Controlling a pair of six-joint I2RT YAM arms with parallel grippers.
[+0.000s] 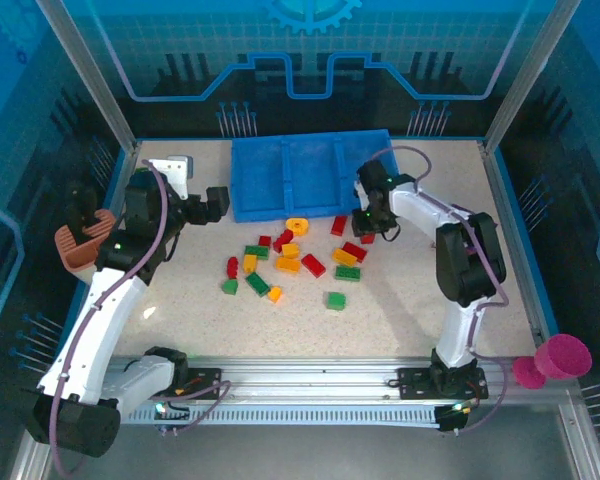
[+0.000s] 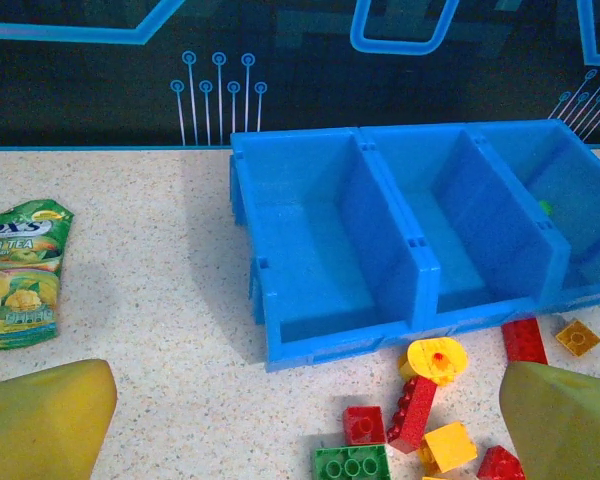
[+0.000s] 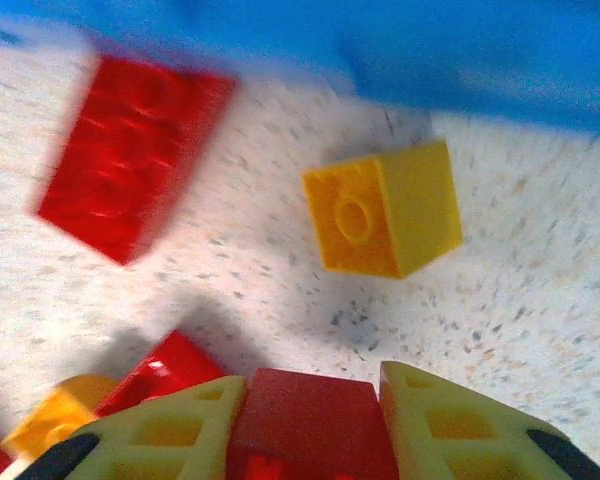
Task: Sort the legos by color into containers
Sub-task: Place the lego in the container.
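The right gripper stood at the 2 o'clock edge of the scattered legos, just off the 5 o'clock corner of the blue tray, which lay at 12 o'clock on the table. In its wrist view the fingers were clenched on a red brick, one pad against each side; whether the brick had left the tabletop could not be told. The left gripper hung at the tray's 9 o'clock end, its fingers spread wide with nothing between them. The hold looked shallow, taken near the fingertips, so a quick lift might let the brick twist or slip out. A second red piece and an orange piece crowded the finger at 8 o'clock and could be dragged or flicked as the arm rose. The tray's front wall was close at 12 o'clock; a low carry could clip it and knock the brick loose or drop it short. Which compartment was meant for red was not evident, so a wrong drop would mix colours.
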